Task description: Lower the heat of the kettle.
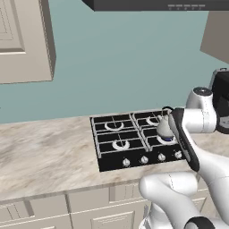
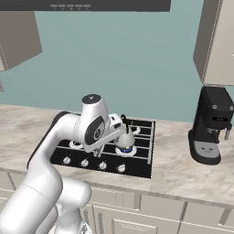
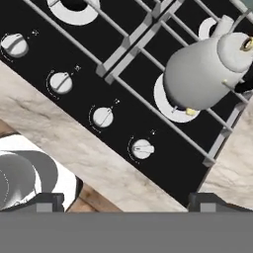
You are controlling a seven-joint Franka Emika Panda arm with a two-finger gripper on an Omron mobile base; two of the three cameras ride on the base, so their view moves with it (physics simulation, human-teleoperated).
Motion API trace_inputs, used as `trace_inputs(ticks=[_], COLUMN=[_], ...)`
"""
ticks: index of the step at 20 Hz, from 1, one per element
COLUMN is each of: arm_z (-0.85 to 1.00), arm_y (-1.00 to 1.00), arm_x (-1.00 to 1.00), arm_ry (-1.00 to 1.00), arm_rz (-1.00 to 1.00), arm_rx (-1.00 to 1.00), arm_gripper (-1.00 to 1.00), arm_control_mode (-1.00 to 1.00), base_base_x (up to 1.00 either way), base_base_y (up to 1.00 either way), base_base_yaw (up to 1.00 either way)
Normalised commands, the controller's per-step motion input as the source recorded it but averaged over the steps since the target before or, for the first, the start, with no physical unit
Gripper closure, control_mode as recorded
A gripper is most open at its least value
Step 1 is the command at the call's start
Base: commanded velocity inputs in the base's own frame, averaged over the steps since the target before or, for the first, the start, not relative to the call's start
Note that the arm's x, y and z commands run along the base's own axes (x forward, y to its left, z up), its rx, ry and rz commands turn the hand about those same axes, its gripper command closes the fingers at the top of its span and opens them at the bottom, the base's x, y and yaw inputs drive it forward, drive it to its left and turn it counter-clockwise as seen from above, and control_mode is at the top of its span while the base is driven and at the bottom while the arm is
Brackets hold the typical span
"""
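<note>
Hand (image 3: 126,200) spread, empty, hovering above knob (image 3: 142,148) just ahead, kettle (image 3: 202,74) beyond on lit burner; aligned for turning heat down.

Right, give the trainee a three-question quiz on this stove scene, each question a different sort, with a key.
1. True or false: the kettle sits on a burner at the front of the stovetop, on the side nearest the coffee machine.
2. Multiple choice: how many knobs run along the stovetop's front edge? A) two B) four C) six
3. Fill in: the counter around the stovetop has a ____ pattern.

Key: 1 true; 2 B; 3 marble
</note>
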Motion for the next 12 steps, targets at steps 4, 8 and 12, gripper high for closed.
trace_inputs(ticks=[4,8,12], arm_z=[-0.07,-0.05,-0.10], arm_y=[-0.06,-0.04,-0.08], arm_x=[0.00,0.00,0.00], arm_ry=[0.18,0.18,0.15], arm_rz=[0.23,0.21,0.21], arm_rx=[-0.08,-0.09,-0.06], arm_gripper=[-1.00,-1.00,-1.00], arm_control_mode=[-1.00,-1.00,-1.00], base_base_x=[0.00,0.00,0.00], base_base_y=[0.00,0.00,0.00], base_base_yaw=[0.00,0.00,0.00])
